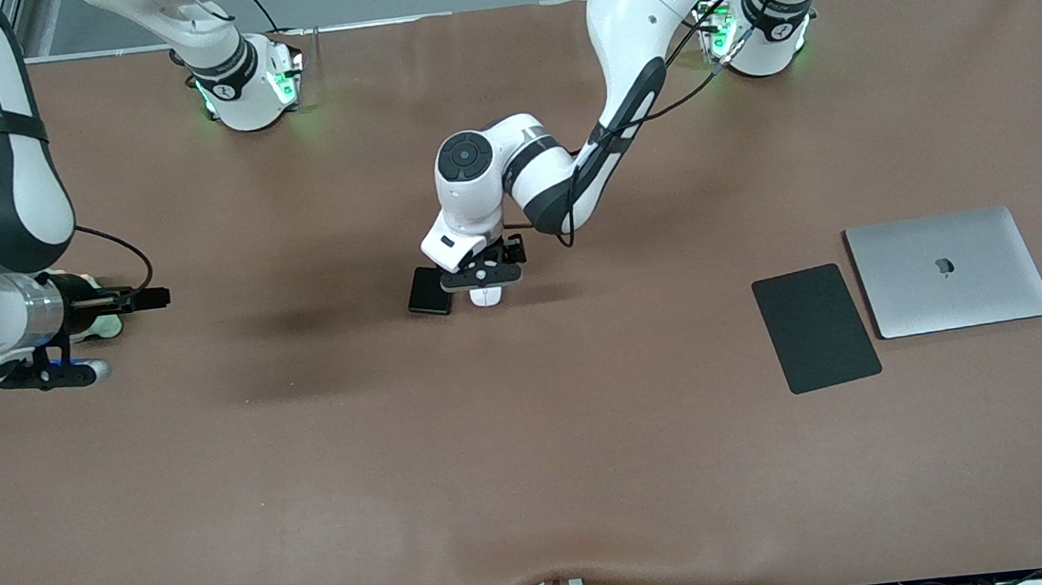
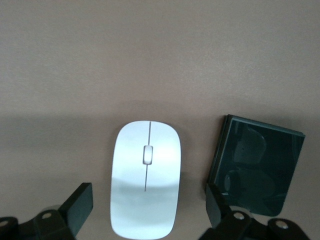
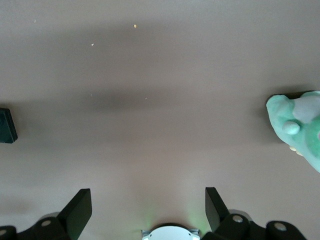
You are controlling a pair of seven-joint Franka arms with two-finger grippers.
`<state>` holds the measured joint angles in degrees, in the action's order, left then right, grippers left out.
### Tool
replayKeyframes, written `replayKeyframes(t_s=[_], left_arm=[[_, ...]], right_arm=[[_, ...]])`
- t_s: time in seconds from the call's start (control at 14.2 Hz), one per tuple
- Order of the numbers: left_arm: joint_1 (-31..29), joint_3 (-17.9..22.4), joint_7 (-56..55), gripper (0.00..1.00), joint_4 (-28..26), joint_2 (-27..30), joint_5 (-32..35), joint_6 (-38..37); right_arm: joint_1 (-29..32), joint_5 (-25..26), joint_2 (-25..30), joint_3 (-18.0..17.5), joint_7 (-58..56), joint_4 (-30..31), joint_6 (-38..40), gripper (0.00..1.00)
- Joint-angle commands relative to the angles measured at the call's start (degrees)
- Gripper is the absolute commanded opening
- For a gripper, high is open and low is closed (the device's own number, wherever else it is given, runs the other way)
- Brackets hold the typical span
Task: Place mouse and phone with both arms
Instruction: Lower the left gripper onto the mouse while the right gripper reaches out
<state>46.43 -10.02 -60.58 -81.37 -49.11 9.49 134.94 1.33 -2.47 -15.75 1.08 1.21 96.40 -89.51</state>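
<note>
The glossy white oval mouse (image 2: 145, 179), beside the glossy black slab phone (image 2: 257, 164), is straddled by the released left gripper (image 2: 147, 210); the right gripper (image 3: 148, 210) is held spread over bare table.

closed laptop (image 1: 949, 270), mouse pad (image 1: 815, 328), green toy (image 3: 297, 127)

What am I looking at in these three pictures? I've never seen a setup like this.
Two white robot arms stand at a brown table. The wide picture comes from a high camera facing them; the other two come from cameras on the arms' wrists. The left gripper hangs open just above a white mouse, its fingers either side, not yet gripping. A small black phone lies right beside the mouse. The right gripper waits open, holding nothing, near a pale green soft toy. Toward the left arm's end lie a black mouse pad and a closed silver laptop.
</note>
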Motion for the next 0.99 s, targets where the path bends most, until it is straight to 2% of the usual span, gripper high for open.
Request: replayKeyframes(t_s=[0.0,0.35,0.85,0.92], left_arm=[[0.33,0.09,-0.69,1.0,1.74,-1.69,1.49,1.03],[0.33,0.09,3.79,1.0,1.65,-2.57,1.76,1.03],[0.42,0.52,4.59,1.0,1.74,-3.53,1.85,1.2],[0.68,0.96,4.07,0.9,1.74,-3.62,1.76,1.55]], right_arm=[[-0.89,-1.13,0.29,-0.02,0.29,1.34,-1.63,1.0],[-2.3,-2.36,0.02,-0.02,1.17,3.8,-5.58,1.0],[-5.11,-2.8,-1.2,0.06,5.39,3.8,-7.43,1.0],[-5.11,-2.8,-1.47,0.06,5.39,3.89,-8.04,1.0]])
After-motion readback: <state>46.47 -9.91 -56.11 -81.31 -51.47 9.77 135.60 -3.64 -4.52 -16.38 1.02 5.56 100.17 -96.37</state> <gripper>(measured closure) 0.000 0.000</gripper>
